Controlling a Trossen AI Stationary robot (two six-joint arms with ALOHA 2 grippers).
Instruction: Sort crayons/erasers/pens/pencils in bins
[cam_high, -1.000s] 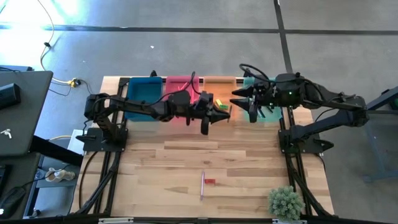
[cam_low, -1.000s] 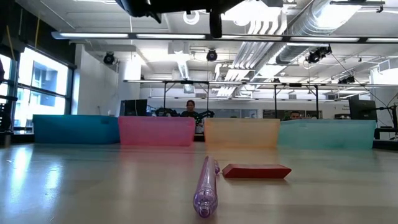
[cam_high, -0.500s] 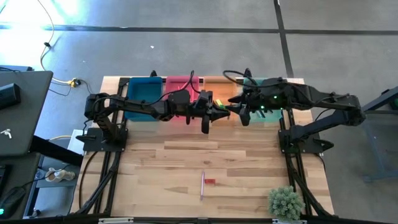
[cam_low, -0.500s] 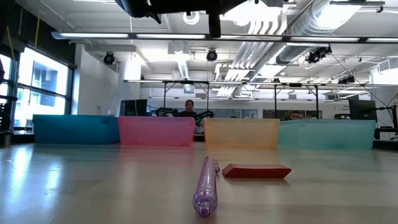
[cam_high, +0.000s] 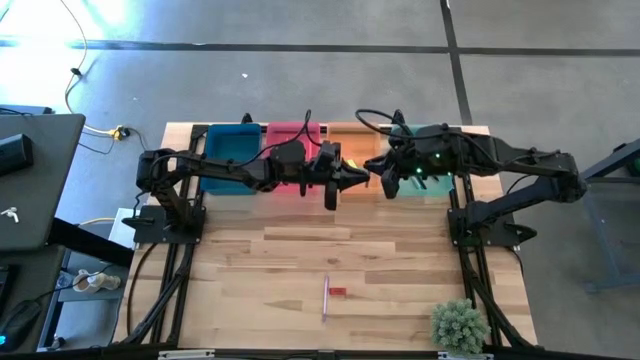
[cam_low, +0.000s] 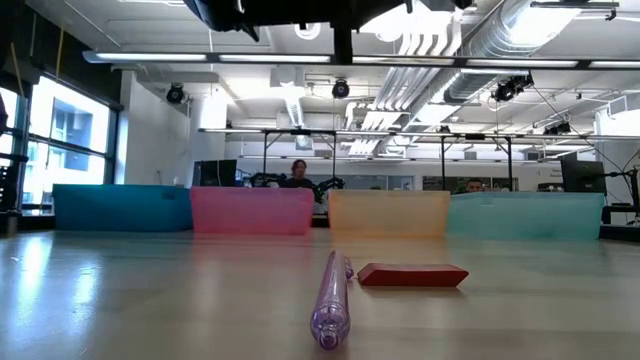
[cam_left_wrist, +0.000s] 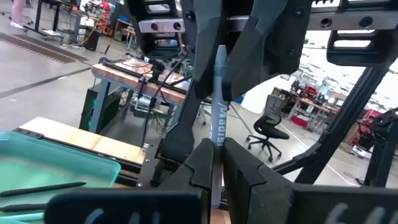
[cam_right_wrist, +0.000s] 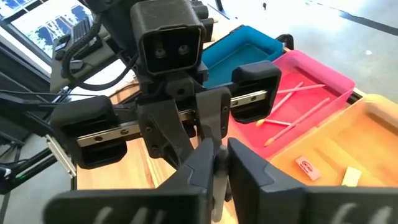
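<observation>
A thin grey pen (cam_left_wrist: 219, 115) hangs in the air over the orange bin (cam_high: 350, 135), between my two grippers, which meet tip to tip. My left gripper (cam_high: 352, 178) reaches in from the table's left and is shut on the pen. My right gripper (cam_high: 376, 172) comes from the right and is shut on the pen's other end. On the near part of the table lie a translucent purple stick (cam_low: 330, 300) and a red eraser (cam_low: 413, 274), each flat on its side. My left gripper pinches one end of the pen (cam_left_wrist: 216, 163) between its two fingers. It comes level from the table's left, and the pen stands up and down, across the fingers, lifted clear of everything. My right gripper pinches the pen's other end (cam_left_wrist: 219, 59) between its two fingers (cam_right_wrist: 242, 163). It comes from the table's right, slanting a little downward, facing my left gripper. My own fingers hide the exact place of contact in the right wrist view.
Along the far edge stand the teal-blue bin (cam_high: 230, 150), the pink bin (cam_right_wrist: 311, 81) holding pink pencils, the orange bin with erasers (cam_right_wrist: 308, 165), and the mint bin (cam_left_wrist: 56, 171) with dark pens. A small green plant (cam_high: 458, 325) stands near the front right corner.
My right gripper has gone toward the table's left and a little down, up to my left gripper's tips, rolling as it went. It has shut from about half open onto the pen. My left gripper has kept still, holding the pen.
</observation>
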